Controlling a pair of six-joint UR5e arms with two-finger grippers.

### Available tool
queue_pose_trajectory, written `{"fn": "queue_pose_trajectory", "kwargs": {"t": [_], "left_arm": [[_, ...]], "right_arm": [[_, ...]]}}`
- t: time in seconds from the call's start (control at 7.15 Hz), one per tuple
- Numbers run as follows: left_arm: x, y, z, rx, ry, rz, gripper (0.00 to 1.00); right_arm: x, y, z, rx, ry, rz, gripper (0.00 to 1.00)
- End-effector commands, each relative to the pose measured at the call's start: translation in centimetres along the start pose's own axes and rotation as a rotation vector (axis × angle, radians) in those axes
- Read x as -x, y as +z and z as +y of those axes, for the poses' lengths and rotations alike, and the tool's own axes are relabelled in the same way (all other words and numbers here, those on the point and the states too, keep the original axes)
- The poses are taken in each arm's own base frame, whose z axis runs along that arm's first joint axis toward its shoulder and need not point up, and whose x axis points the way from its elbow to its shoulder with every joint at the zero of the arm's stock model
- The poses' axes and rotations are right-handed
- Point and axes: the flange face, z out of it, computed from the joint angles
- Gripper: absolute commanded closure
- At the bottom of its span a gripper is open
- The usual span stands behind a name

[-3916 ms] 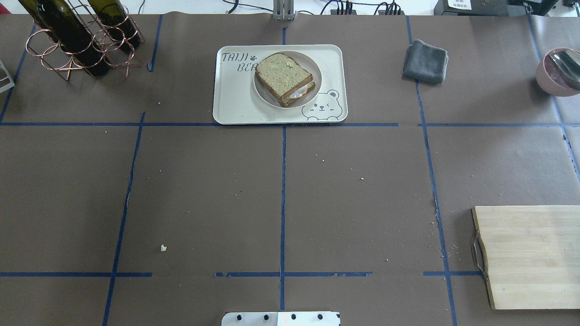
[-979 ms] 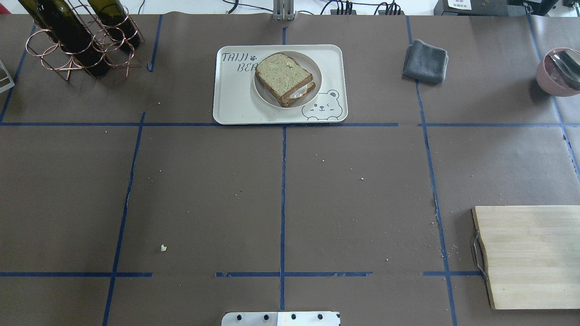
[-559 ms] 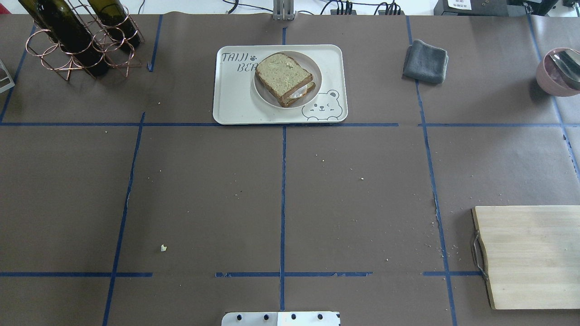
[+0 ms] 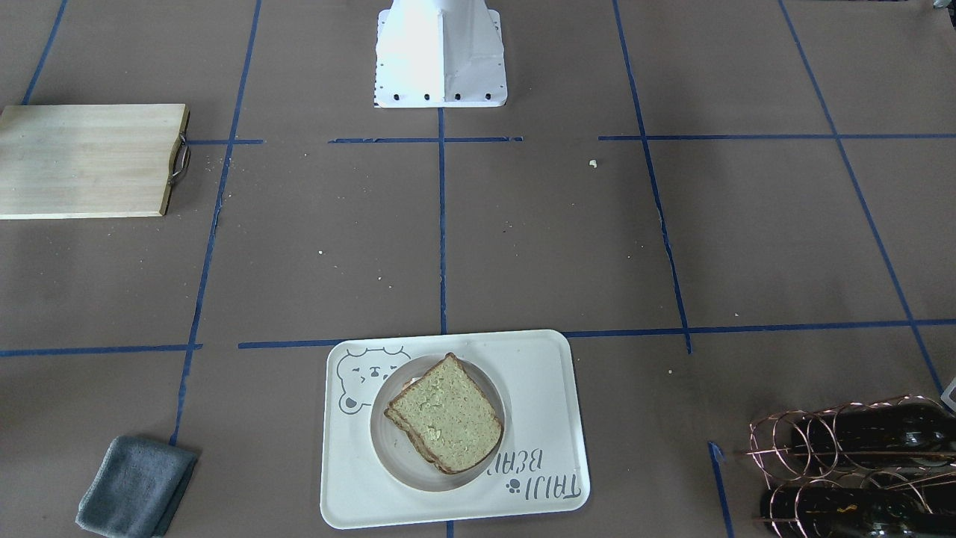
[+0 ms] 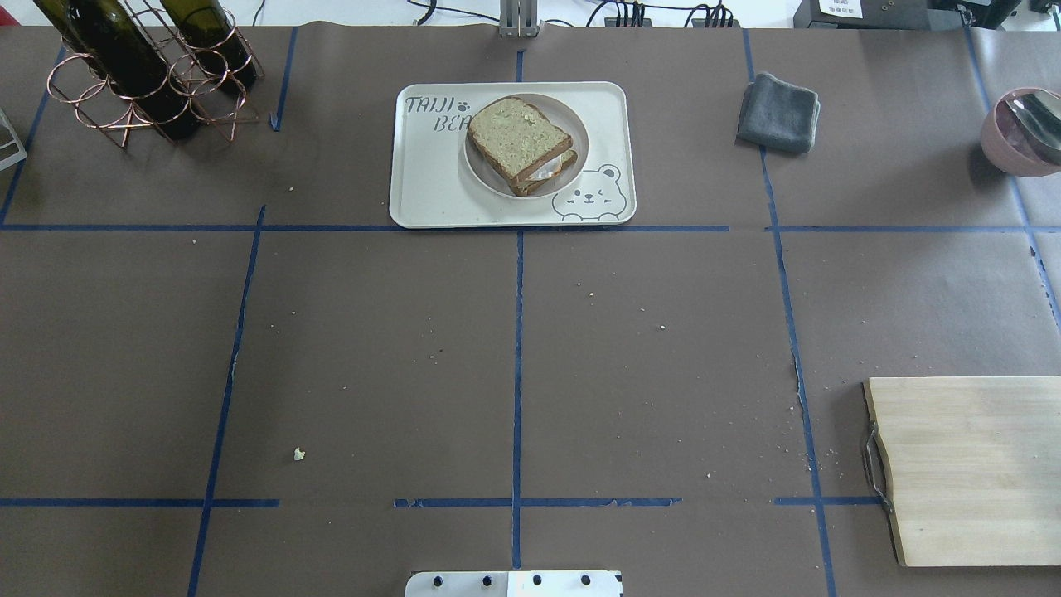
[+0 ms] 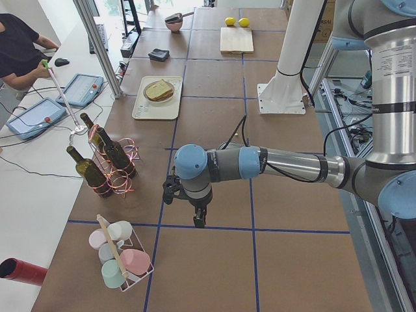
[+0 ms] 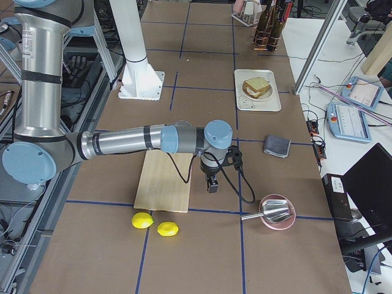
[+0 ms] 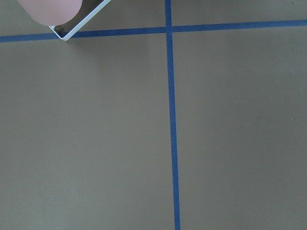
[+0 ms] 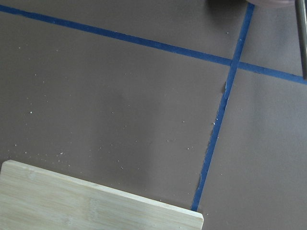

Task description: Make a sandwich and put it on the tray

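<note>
The sandwich (image 5: 520, 143) lies on a small round plate (image 5: 578, 133) that stands on the white bear tray (image 5: 431, 182) at the far middle of the table. A white bit of egg shows between the two slices. It also shows in the front view (image 4: 446, 422) on the tray (image 4: 545, 388). Neither gripper is near it. My left gripper (image 6: 197, 218) hangs high over the table by the bottle rack; my right gripper (image 7: 212, 184) hangs high beside the wooden board. They show only in the side views, so I cannot tell whether they are open or shut.
A copper rack with wine bottles (image 5: 141, 70) stands far left. A grey cloth (image 5: 777, 112) and a pink bowl with a spoon (image 5: 1024, 133) are far right. The wooden board (image 5: 970, 468) lies near right, with two lemons (image 7: 154, 224) to the right of it. A cup rack (image 6: 120, 257) is at the left end.
</note>
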Motion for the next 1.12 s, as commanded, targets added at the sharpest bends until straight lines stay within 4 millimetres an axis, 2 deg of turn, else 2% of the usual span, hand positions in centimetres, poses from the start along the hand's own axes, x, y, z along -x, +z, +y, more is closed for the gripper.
{"fn": "queue_pose_trajectory", "kwargs": {"t": [0.0,0.7,0.98], "left_arm": [[-0.5,-0.3,-0.2,-0.028,0.037,-0.003,0.0],[-0.8,-0.6,-0.6,-0.036,0.065,-0.005,0.0],[-1.9,-1.7,-2.6,-0.086,0.116,0.012,0.0]], "right_arm": [[-0.3,0.2,0.2,0.006,-0.005,0.006,0.0],[-1.6,1.0,0.7,0.027,0.023,0.038,0.0],[-1.0,0.5,0.1,0.014,0.012,0.035,0.0]]}}
